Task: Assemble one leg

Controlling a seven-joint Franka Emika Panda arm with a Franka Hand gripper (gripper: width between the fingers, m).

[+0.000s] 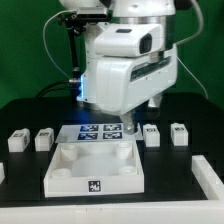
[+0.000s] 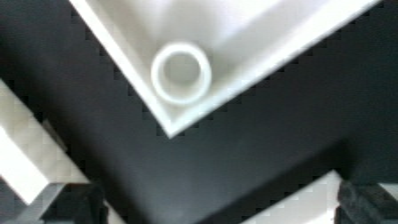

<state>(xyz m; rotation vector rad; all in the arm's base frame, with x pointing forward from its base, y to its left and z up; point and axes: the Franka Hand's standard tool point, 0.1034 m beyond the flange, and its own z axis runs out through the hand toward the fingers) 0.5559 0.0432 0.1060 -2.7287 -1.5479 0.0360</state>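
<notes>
Four legs on the black worktop [image 1: 25,200], none held in my pincer [image 1: 129,125]. From the exterior view's left: leg one [image 1: 17,140] and leg two [image 1: 43,139], both well apart from the pincer at its 10 o'clock. White plate [image 1: 95,172] front centre, marker board [image 1: 98,132] at its 12. Pincer hangs near the plate's front right corner, fingers apart, nothing between them. Wrist view: plate corner with round socket [image 2: 180,72], fingertips [image 2: 50,205] blurred and spread wide. Leg three [image 1: 151,134] well behind the pincer, not touching. Leg four [image 1: 178,132] farther right.
</notes>
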